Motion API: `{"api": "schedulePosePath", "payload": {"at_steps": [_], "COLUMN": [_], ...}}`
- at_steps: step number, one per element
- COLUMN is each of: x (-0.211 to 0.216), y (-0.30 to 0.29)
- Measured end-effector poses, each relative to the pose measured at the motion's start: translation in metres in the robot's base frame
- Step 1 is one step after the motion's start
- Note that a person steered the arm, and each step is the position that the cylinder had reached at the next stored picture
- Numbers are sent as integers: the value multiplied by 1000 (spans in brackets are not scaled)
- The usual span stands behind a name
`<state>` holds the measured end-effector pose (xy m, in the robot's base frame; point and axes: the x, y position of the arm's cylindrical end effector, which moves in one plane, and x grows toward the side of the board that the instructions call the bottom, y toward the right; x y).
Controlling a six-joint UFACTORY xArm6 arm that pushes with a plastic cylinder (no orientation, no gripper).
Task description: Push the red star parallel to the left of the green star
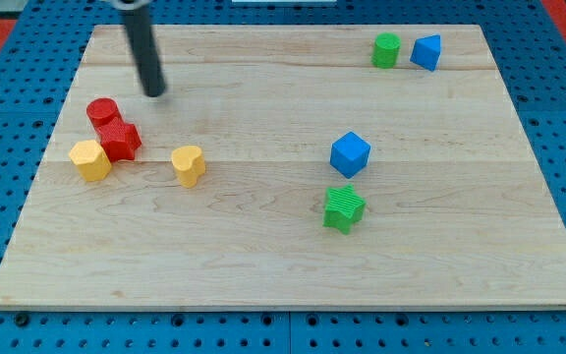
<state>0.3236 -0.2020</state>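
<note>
The red star (119, 140) lies at the view's left on the wooden board, touching a red cylinder (102, 112) above it and a yellow block (90, 160) at its lower left. The green star (343, 207) lies right of the board's centre, toward the view's bottom. My tip (154, 93) is the lower end of the dark rod, above and to the right of the red star, apart from it and from the red cylinder.
A yellow heart-shaped block (189, 164) lies right of the red star. A blue cube (350, 154) sits just above the green star. A green cylinder (386, 50) and a blue block (425, 52) lie at the top right. The board's edge (293, 305) runs along the bottom.
</note>
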Motion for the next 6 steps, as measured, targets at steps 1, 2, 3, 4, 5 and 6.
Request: {"api": "schedulePosePath", "payload": {"at_steps": [1,2,3,4,5,6], "x": [9,44,81,114,140,186], "y": [-31,-21,16,34,59,74]}}
